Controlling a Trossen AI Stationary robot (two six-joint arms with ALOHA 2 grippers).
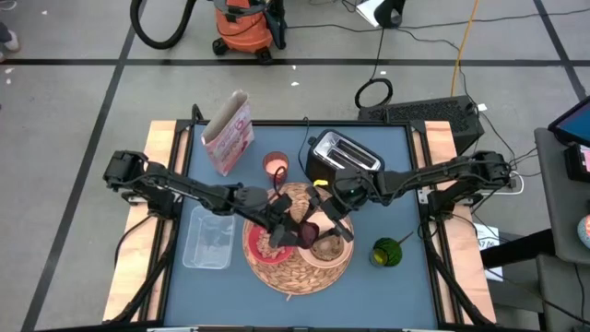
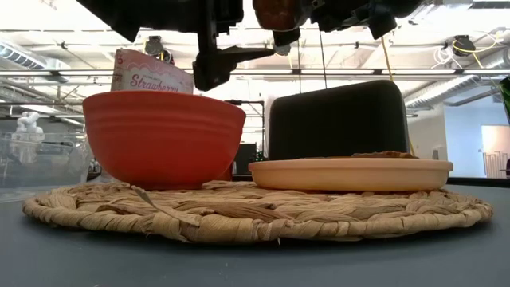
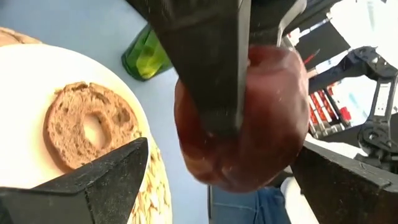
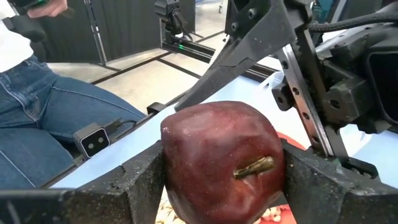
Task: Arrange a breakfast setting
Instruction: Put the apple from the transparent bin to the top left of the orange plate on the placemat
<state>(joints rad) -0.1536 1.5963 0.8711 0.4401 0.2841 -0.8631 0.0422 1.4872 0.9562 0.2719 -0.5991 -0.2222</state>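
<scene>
A dark red fruit hangs above the woven straw mat, with my right gripper shut on it. My left gripper is open. Its fingers stand wide on either side of the same fruit, coming from the table's left. On the mat stand a red bowl and a cream plate, side by side. A browned round toast with a hole lies flat on the plate. In the high view the two grippers meet over the mat. My right gripper pinches the fruit's two opposite sides between its two fingers. Its stem points sideways. The fingers come almost level from the table's right. The fruit is lifted clear above the mat and plate.
A black toaster, a strawberry-print bag and a small pink cup stand at the far side. A clear plastic tub lies left of the mat, a green thing right of it. A person in jeans sits beyond the table.
</scene>
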